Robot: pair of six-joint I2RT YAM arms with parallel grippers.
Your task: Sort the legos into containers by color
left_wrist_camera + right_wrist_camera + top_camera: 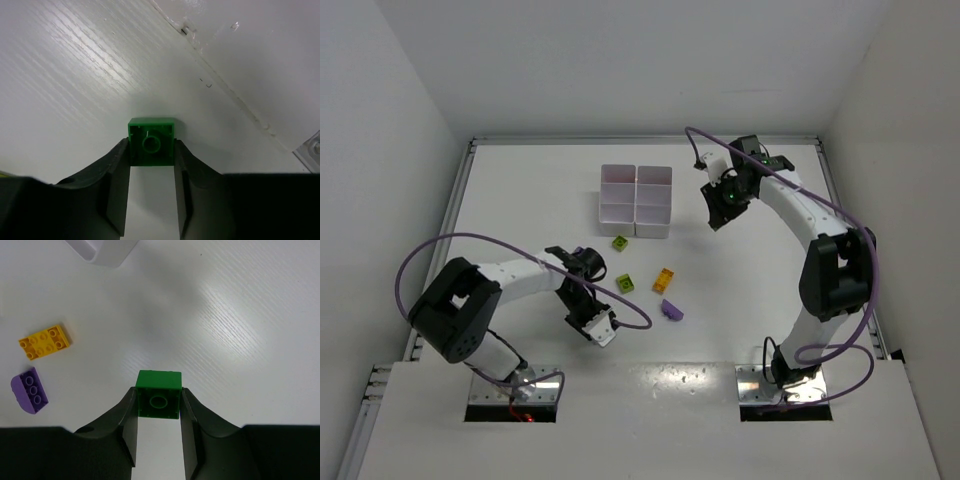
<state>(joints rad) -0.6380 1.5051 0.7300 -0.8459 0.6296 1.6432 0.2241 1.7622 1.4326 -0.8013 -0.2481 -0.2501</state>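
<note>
Left gripper (600, 330) and right gripper (718, 215) each clamp a green brick (151, 142) (159, 394); four bricks (620, 242) (624, 284) (664, 280) (671, 310) lie unsorted near the tray (636, 228).

1. white table (520, 190), faint grain, soft glare patches.
2. plain white enclosure: back wall (640, 60), left wall (370, 150), right wall (910, 140).
3. metal rail (448, 215) along table's left edge.
4. even light, soft shadows.
</note>
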